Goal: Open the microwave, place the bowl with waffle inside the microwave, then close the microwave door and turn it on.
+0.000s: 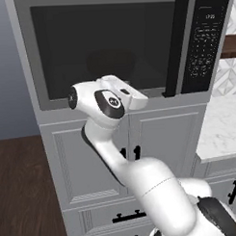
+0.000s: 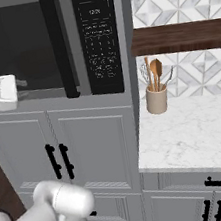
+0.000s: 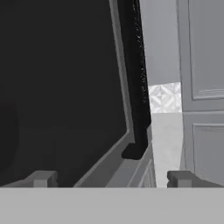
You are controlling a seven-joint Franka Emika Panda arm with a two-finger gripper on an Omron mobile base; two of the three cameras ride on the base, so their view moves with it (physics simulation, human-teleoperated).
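Fingers (image 3: 111, 178) apart before microwave door (image 3: 61, 87)

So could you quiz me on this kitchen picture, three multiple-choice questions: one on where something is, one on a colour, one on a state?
1. Where does the utensil holder stand?
A. on the marble counter, right of the microwave
B. on the floor
C. inside the microwave

2. What colour is the bar handle of the microwave door?
A. white
B. black
C. red

3. How is the microwave door?
A. shut
B. swung wide open
C. taken off

Answers:
1 A: the right base view shows the holder on the counter beside the keypad panel.
2 B: the long vertical bar is black in both base views.
3 A: the door lies flush in its frame, while the hand sits open just before the handle's lower end.
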